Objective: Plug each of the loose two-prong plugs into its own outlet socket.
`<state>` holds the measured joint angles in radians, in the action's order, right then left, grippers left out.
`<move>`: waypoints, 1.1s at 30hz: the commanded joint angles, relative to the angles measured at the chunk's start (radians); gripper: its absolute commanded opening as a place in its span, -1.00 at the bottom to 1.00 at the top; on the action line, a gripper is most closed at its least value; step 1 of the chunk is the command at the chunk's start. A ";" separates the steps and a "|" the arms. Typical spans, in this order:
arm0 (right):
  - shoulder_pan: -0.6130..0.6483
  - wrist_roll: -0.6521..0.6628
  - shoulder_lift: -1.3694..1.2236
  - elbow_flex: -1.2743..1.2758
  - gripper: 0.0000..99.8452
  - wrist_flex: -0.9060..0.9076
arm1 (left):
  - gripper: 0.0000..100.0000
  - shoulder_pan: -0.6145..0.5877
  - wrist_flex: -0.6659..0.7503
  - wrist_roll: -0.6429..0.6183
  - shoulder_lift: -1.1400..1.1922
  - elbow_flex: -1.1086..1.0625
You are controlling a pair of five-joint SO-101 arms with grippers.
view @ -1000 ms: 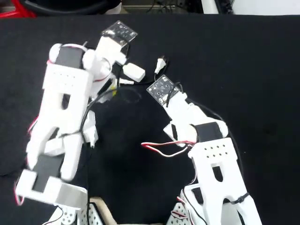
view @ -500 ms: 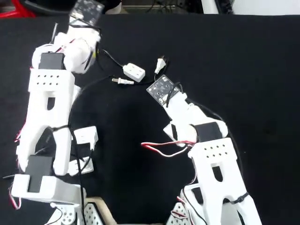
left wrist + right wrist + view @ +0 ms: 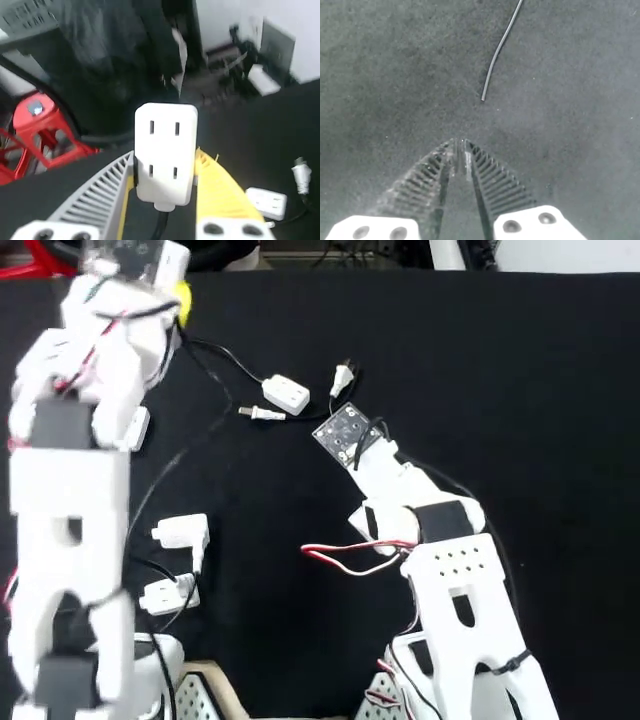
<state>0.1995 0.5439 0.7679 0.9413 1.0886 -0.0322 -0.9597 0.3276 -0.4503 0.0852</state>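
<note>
Plugs and sockets are lying spread over the black table [image 3: 540, 390]. Nearest, at the left, two white blocks [image 3: 181, 533] [image 3: 168, 596] are sitting on black cords. The right gripper [image 3: 460, 150] is hanging low over bare cloth with its ribbed fingers pressed together and nothing between them. Mid-table, a white two-prong plug [image 3: 256, 413] is lying just beside a white socket [image 3: 285, 393]. The far plug [image 3: 343, 374] is resting a little beyond.

At the far left edge, the left gripper [image 3: 165, 167] is clamping the held socket [image 3: 165, 150], a rounded white block with two pairs of slots and a black cord leaving its base. Behind it, a red frame [image 3: 35, 125], dark clutter and a white wall [image 3: 280, 20] are showing.

Since a second ago, the left arm has been swinging up and away from mid-table to that far corner, while the right arm is staying put.
</note>
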 commanded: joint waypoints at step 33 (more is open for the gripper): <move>-0.012 -0.002 -0.002 -0.005 -0.97 -0.018 | -0.94 -0.292 0.120 -0.868 0.508 -0.074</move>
<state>0.1995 0.5439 0.7679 0.9413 1.0886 -0.3667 -0.6345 -0.5117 0.0284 -0.2984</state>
